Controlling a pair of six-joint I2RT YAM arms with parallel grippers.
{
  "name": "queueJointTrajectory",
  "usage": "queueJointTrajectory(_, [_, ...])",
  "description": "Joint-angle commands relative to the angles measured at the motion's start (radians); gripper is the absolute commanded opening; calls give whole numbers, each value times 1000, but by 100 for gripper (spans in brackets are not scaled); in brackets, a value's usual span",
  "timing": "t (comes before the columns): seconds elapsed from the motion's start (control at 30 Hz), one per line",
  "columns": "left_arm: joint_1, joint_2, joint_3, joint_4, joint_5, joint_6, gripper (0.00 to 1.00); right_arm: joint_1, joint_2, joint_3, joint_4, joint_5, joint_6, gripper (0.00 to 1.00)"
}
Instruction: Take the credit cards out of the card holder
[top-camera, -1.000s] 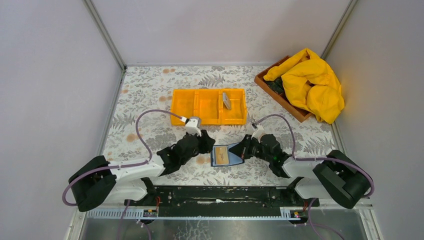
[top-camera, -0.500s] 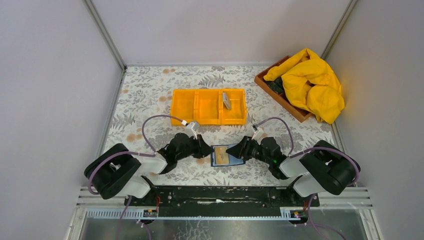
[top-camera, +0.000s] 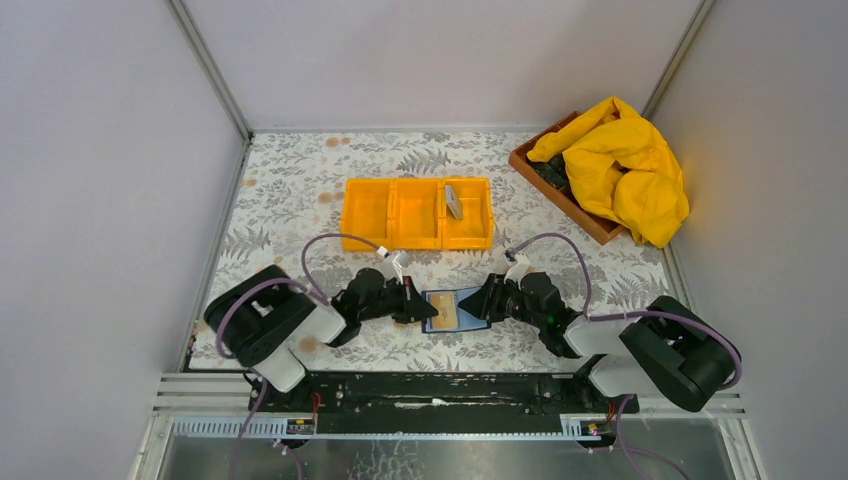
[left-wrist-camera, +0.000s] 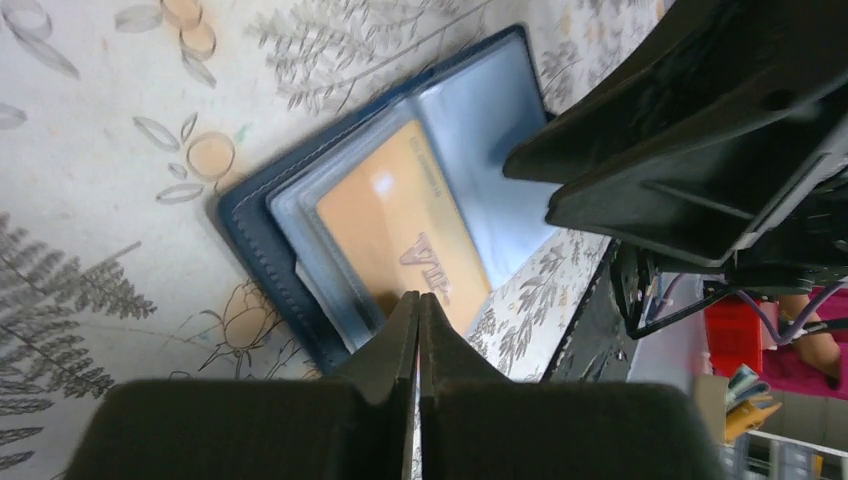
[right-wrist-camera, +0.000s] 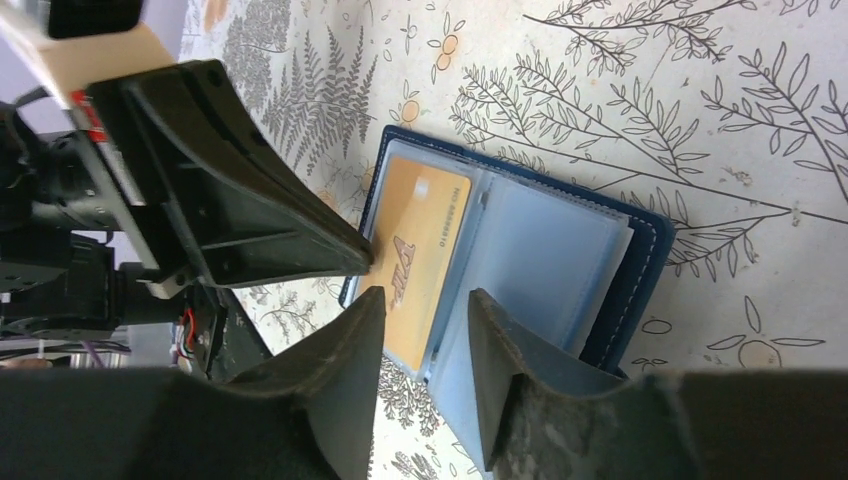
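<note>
The dark blue card holder (top-camera: 472, 320) lies open on the table between my two grippers, its clear sleeves facing up. A tan-orange credit card (left-wrist-camera: 385, 215) sits in the left sleeve. My left gripper (left-wrist-camera: 418, 298) is shut, and its tip rests on that card's near end with nothing between the jaws. My right gripper (right-wrist-camera: 425, 300) is open. One of its fingers hangs over the card (right-wrist-camera: 415, 255) and the other over the empty sleeve beside it. A grey credit card (top-camera: 452, 200) leans in the right compartment of the orange tray (top-camera: 368, 212).
A wooden box (top-camera: 555, 190) at the back right holds a crumpled yellow cloth (top-camera: 625, 170). The tray stands just behind the grippers. White walls close in the flowered table on the left, back and right.
My left gripper has shut and slid right onto the card holder's left page. My right gripper, shut a second ago, has opened over the holder.
</note>
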Motion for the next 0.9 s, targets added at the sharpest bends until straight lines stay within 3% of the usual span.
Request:
queueJointTrajectory(0.0, [3, 141, -5, 213, 74, -72, 0, -7, -19, 40, -53, 26, -50, 48])
queueJointTrajectory(0.13, [3, 249, -67, 413, 59, -159, 0, -6, 11, 47, -36, 1, -48, 57])
queueJointTrajectory(0.33, [3, 391, -94, 612, 73, -226, 0, -6, 116, 64, 42, -51, -29, 57])
queueJointTrajectory(0.6, [3, 420, -93, 634, 72, -217, 0, -7, 223, 76, 183, -127, 25, 55])
queueJointTrajectory(0.87, [3, 429, -102, 633, 62, -204, 0, -7, 415, 59, 553, -273, 168, 58])
